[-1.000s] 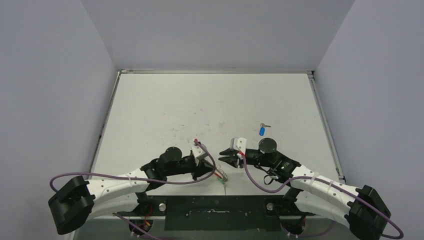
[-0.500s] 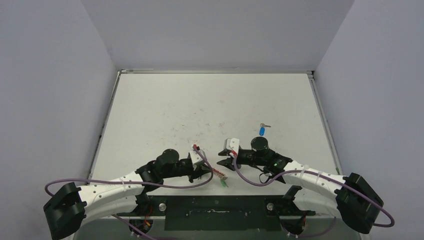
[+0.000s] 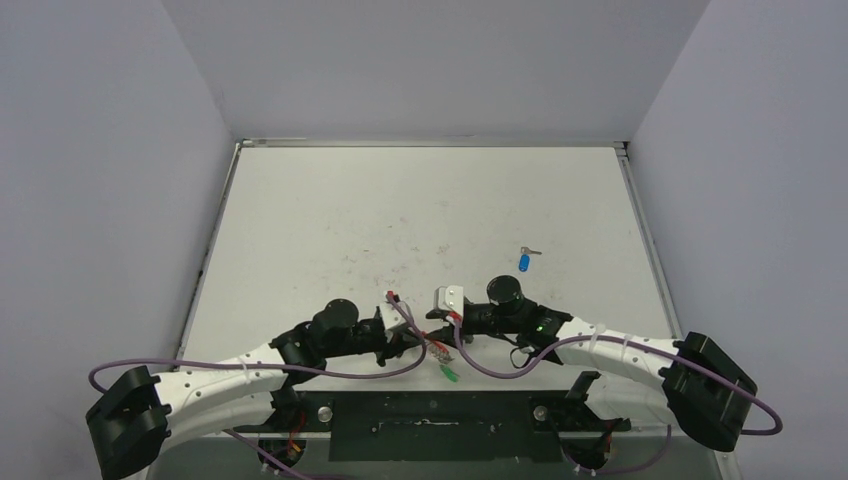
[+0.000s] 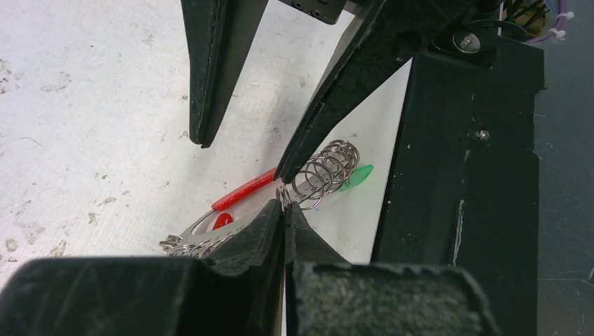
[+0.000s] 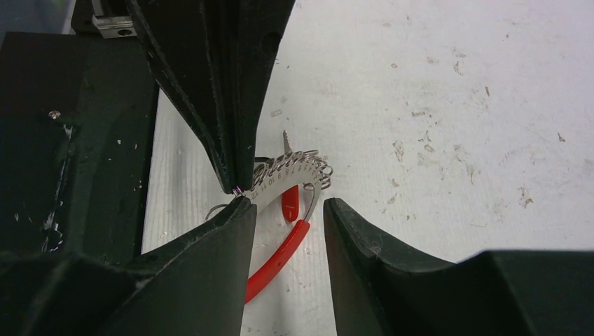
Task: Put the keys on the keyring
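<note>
My left gripper [image 3: 418,343] is shut on a wire loop of the keyring [image 3: 440,350] near the table's front edge; the pinch shows in the left wrist view [image 4: 284,206]. The keyring's silvery coils [image 4: 326,171] and red curved section [image 4: 245,189] hang from it. The green key [image 3: 450,375] shows its head just behind the coils [image 4: 357,175]; I cannot tell if it is on the ring. My right gripper [image 3: 438,325] is open, its jaws on either side of the keyring's red section [image 5: 280,259], gripper midpoint [image 5: 287,204]. The blue key [image 3: 524,262] lies alone on the table, far right.
A red key head [image 5: 291,203] hangs within the keyring. The black mounting rail [image 4: 462,175] runs along the table's front edge right beside both grippers. The white table [image 3: 420,220] is scuffed. Purple cables [image 3: 330,365] loop from both arms.
My right gripper has moved left, closing in on the keyring and the left gripper. My left gripper has shifted slightly with the keyring still pinched. The blue key has not moved.
</note>
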`<state>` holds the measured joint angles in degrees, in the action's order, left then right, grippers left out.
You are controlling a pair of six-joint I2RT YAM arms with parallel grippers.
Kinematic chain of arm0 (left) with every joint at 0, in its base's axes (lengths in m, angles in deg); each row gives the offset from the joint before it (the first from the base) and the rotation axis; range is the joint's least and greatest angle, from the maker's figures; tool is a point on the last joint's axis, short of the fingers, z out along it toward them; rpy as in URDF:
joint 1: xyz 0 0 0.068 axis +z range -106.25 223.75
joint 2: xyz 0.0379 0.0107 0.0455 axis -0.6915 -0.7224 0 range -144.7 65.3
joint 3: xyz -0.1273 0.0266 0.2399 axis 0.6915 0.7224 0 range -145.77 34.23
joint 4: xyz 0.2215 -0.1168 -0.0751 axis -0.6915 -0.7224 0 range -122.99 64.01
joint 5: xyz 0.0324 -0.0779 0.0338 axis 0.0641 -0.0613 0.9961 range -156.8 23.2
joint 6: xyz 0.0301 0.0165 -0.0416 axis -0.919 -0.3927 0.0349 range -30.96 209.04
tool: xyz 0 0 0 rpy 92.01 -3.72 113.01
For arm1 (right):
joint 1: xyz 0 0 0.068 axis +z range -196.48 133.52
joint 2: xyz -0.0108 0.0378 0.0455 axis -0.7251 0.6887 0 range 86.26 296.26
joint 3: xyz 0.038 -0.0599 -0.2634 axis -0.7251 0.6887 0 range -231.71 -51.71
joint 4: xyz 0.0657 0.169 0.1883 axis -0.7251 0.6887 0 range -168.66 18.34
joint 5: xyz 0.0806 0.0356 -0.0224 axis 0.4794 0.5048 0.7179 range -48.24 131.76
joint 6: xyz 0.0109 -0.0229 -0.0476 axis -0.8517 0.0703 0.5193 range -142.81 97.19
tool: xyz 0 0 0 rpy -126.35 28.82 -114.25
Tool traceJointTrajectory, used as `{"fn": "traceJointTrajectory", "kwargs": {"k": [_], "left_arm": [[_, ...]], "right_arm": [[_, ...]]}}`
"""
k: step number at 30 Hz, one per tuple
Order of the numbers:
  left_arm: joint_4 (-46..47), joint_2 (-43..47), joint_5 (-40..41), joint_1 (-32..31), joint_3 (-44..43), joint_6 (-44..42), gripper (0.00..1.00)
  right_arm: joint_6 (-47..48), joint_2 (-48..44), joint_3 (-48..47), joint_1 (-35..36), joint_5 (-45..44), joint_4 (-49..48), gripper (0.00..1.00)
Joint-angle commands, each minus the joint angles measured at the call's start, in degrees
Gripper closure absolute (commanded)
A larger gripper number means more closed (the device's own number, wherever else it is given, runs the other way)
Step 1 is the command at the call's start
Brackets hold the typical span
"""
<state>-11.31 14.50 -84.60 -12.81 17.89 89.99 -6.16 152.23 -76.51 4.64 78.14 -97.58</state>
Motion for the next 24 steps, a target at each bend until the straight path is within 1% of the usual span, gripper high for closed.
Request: {"fn": "traceJointTrajectory", "kwargs": {"k": [1,5,10,18,19,24], "left_arm": [[1.45,1.56,0.95,-0.22,-1.42,-0.68,1.00],[1.13,2.11,1.10,-0.23,-1.33,-0.68,1.00],[1.14,2.56,0.68,-0.44,-1.24,-0.68,1.00],[1.60,2.07,0.51,-0.97,-1.49,-0.67,1.00],[1.71,1.98,0.49,-1.01,-1.50,-0.62,1.00],[2.64,1.46,0.39,-1.19,-1.50,-0.68,1.00]], "right_arm": [[3.88,-1.63,-3.56,1.13,2.81,1.20,0.59],[7.92,-0.90,-4.69,2.52,3.17,6.57,0.60],[9.91,0.36,-4.85,3.66,3.44,6.72,0.61],[10.63,3.10,-6.36,5.00,3.48,6.03,0.73],[10.68,3.17,-6.51,5.19,3.52,5.97,0.75],[11.59,3.24,-6.92,5.16,2.99,7.17,1.00]]}}
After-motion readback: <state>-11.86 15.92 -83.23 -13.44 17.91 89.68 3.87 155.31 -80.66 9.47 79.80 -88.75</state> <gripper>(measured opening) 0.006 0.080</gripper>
